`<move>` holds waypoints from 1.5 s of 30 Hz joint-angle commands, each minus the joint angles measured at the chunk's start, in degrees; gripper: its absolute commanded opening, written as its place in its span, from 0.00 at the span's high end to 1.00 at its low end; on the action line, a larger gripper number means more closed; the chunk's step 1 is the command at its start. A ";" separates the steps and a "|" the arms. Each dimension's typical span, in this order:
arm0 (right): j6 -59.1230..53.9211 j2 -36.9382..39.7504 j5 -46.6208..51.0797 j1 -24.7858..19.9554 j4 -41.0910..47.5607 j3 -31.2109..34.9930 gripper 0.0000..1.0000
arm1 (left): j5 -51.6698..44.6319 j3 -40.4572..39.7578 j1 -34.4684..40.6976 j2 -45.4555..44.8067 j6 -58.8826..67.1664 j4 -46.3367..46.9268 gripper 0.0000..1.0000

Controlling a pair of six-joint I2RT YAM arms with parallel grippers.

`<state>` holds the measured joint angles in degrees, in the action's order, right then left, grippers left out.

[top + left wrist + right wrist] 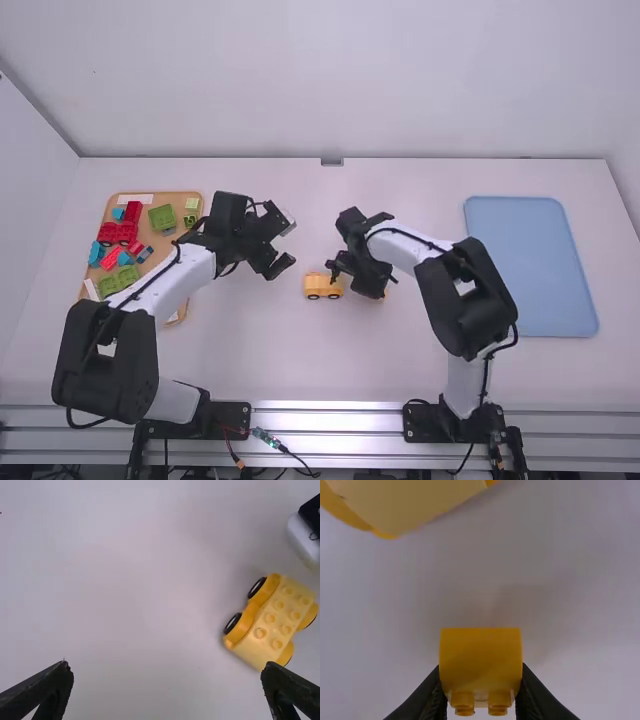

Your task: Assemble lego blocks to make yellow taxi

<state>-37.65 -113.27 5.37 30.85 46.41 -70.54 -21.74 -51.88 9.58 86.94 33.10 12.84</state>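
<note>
White walls point(340, 80) back the pale table point(250, 360). Gripped by the right fingers point(536, 697) is a yellow block point(480, 655); the wheeled base point(277, 617) sits near them. The left fingers point(42, 692) are spread, empty. Attachment seems underway: next, set the block down on the table, then let go.
</note>
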 commanded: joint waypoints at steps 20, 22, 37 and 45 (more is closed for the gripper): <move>-0.55 -1.63 2.21 -2.49 0.11 -1.79 0.20 | 0.22 -0.94 -0.63 -0.15 0.97 0.70 0.01; -2.67 -1.63 0.57 -2.49 -0.11 -2.34 0.18 | 0.20 -0.94 -0.52 -0.15 1.63 0.70 0.01; -8.87 16.29 -19.17 -9.92 -8.92 6.91 0.01 | -16.37 3.69 -0.20 -0.15 26.15 2.86 0.01; -12.74 25.40 -33.81 -16.39 -33.22 28.30 0.01 | -28.89 12.02 -0.33 -0.02 26.48 -10.99 0.01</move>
<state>-49.19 -88.36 -21.82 15.55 14.79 -46.33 -43.00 -41.76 9.39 86.94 58.15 2.72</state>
